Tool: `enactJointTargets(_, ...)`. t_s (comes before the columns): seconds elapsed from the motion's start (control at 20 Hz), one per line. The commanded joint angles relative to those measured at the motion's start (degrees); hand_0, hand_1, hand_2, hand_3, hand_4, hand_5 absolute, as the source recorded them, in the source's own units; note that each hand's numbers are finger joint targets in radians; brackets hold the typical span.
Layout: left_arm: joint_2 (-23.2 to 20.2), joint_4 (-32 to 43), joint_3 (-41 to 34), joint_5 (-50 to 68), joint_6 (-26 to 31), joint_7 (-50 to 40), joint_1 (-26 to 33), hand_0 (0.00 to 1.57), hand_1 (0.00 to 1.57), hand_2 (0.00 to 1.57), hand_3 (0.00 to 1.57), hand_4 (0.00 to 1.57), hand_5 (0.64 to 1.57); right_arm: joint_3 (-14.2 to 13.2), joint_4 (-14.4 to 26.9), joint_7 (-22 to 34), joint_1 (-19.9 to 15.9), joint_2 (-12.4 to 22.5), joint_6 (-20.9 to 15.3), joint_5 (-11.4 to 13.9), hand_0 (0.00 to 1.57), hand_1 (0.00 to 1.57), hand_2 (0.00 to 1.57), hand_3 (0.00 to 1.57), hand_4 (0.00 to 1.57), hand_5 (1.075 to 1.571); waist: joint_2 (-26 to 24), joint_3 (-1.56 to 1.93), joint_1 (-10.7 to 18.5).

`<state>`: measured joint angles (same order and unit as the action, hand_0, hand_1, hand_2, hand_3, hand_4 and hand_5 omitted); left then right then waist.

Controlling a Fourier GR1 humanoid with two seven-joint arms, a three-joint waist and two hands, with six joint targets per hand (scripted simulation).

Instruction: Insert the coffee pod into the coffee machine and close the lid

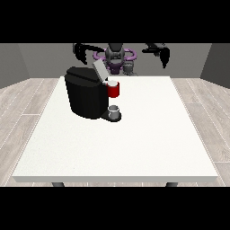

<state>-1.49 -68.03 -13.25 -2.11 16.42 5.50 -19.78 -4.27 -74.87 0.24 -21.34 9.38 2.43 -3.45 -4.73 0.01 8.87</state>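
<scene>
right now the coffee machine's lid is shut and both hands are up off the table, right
Not quite. In the front view the coffee machine has its lid tilted up and open, not shut. The rest holds: the hand at the view's left and the hand at the view's right are both raised above the table.

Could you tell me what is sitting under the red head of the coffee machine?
A small grey cup stands on the machine's dark base, below the red head of the coffee machine. The lid is raised; whether a pod is inside cannot be seen.
</scene>
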Motion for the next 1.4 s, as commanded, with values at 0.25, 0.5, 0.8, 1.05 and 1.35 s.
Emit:
enactJointTargets(0.25, -1.14, -9.11, 2.46, 1.36, -3.3, -4.29, 2.86, 0.0, 0.0, 0.0, 0.0, 0.0, 1.571, -0.97, 6.42, -0.28, -7.68, -0.2, 0.76, 0.44, 0.0, 0.0, 0.0, 0.0, 0.0, 1.571, 4.4, -0.01, -2.07)
enactJointTargets(0.5, -3.21, -9.48, 1.17, 3.55, -1.44, -1.44, 6.43, 0.0, 0.0, 0.0, 0.0, 0.0, 1.571, 0.78, 8.57, -2.3, -8.22, -1.45, 0.32, 2.85, 0.0, 0.0, 0.0, 0.0, 0.0, 1.571, 5.84, -0.01, -2.11)
enactJointTargets(0.8, -2.31, -11.25, 2.36, 3.5, -5.55, -4.12, 2.91, 0.0, 0.0, 0.0, 0.0, 0.0, 1.571, -0.17, 12.15, -2.86, -13.67, -0.78, 1.05, 3.41, 0.0, 0.0, 0.0, 0.0, 0.0, 1.571, 7.87, -0.01, -2.68)
enactJointTargets(1.05, -4.34, -12.66, 2.3, 4.44, -3.87, -3.79, 5.95, 0.0, 0.0, 0.0, 0.0, 0.0, 1.571, 0.42, 14.0, -3.48, -12.97, -1.23, 1.36, 4.45, 0.0, 0.0, 0.0, 0.0, 0.0, 1.571, 6.59, -0.01, -2.36)
enactJointTargets(1.35, -4.23, -10.61, 2.67, 4.46, -3.89, -1.0, 3.94, 0.0, 0.0, 0.0, 0.0, 0.0, 1.571, -0.88, 16.01, -2.04, -20.21, -0.33, 0.86, 4.47, 0.0, 0.0, 0.0, 0.0, 0.0, 1.571, 10.12, -0.02, -1.07)
